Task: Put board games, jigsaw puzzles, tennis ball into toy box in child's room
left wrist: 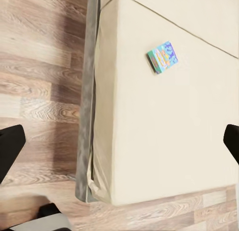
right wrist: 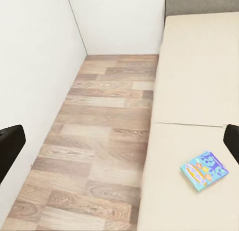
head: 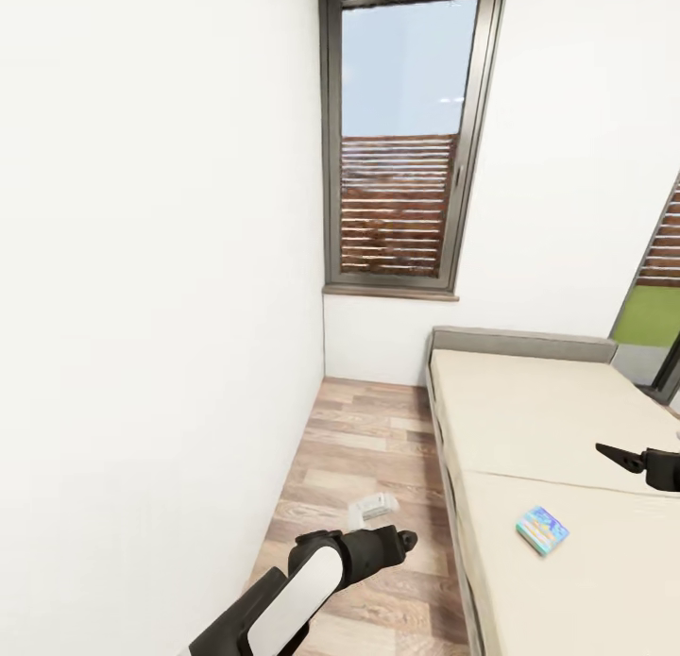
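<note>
The small blue board game (head: pixel 542 529) lies flat on the near part of the bed (head: pixel 529 420), towards its left edge, untouched and within reach; the right gripper (head: pixel 619 456) hangs high up on the near side of it, jaws apart, probably readying a grasp. The left gripper (head: pixel 401 541), jaws likewise spread and empty, hangs over the wood floor (head: pixel 364 429) left of the bed, seemingly kept clear.
</note>
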`<state>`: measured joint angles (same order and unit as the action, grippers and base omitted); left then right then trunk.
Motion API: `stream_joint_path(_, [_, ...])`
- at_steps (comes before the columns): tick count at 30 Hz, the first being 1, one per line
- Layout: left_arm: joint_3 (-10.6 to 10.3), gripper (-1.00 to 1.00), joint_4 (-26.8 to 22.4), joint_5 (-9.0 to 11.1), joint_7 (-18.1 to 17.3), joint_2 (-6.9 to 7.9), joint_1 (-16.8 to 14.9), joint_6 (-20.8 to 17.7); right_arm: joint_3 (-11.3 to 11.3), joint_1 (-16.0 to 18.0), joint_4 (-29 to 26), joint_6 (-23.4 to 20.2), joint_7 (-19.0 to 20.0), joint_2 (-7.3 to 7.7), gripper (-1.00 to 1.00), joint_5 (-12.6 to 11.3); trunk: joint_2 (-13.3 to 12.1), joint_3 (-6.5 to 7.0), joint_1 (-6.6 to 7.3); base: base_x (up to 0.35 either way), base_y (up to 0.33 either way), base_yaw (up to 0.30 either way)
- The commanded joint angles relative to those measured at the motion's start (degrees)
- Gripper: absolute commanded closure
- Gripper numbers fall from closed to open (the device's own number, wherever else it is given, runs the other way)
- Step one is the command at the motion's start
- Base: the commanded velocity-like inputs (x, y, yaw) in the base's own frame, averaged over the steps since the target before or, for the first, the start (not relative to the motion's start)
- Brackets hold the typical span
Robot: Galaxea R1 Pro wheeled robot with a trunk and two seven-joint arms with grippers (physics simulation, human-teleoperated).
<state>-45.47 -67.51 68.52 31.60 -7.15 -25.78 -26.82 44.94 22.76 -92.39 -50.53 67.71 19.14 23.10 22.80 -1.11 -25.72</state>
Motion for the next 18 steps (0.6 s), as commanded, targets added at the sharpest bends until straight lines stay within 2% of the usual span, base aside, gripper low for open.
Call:
stream_joint_path(1, [-0.1, -1.00, -0.1, 0.5, 0.5, -0.01, -0.1, 0.0, 0.1, 0.1, -0.1, -0.4, 0.6, 0.04, -1.00, 0.5, 0.1, -0.12, -0.07, 0.282, 0.217, 0.000])
stream_joint_path(7, [-0.1, -1.00, -0.1, 0.5, 0.5, -0.05, -0.1, -0.1, 0.1, 0.1, -0.1, -0.4, 0.6, 0.10, -1.00, 0.5, 0.1, -0.12, -0.07, 0.211, 0.170, -0.117])
stream_joint_path(12, [-0.1, -1.00, -0.1, 0.5, 0.5, -0.06, -0.1, -0.1, 0.1, 0.2, -0.1, -0.4, 0.7, 0.11, -1.00, 0.5, 0.1, -0.12, -0.07, 0.041, 0.033, -0.173])
stream_joint_path(18, [-0.1, -1.00, -0.1, 0.5, 0.5, -0.12, -0.1, -0.1, 0.1, 0.1, -0.1, -0.5, 0.6, -0.09, -1.00, 0.5, 0.1, -0.12, -0.07, 0.009, 0.007, -0.039])
